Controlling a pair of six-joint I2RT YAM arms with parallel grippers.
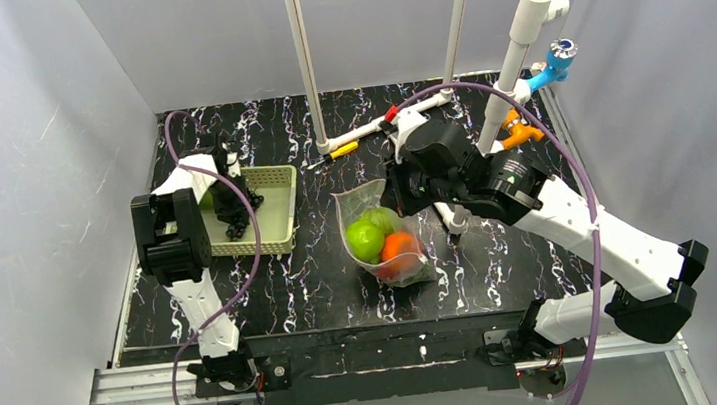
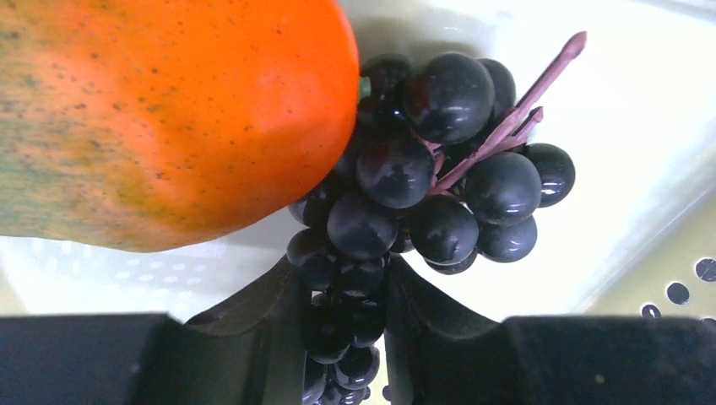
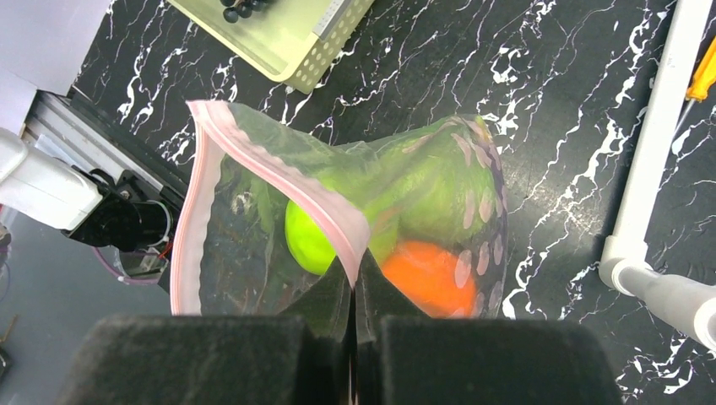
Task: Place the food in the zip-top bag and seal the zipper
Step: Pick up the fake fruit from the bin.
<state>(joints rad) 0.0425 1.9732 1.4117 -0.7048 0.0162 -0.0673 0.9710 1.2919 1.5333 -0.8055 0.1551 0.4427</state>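
Note:
The clear zip-top bag lies mid-table with its mouth lifted. Inside sit a green apple, an orange fruit and another green piece. My right gripper is shut on the pink zipper strip and holds that edge up, so the mouth gapes. My left gripper reaches down into the pale green basket. Its fingers press both sides of a bunch of dark grapes. A large orange-and-green fruit lies against the grapes.
White pipe posts rise at the back of the black marbled table. A yellow-handled screwdriver lies beside them. Blue and orange clamps sit on the right-hand post. A white pipe runs close to the bag's right.

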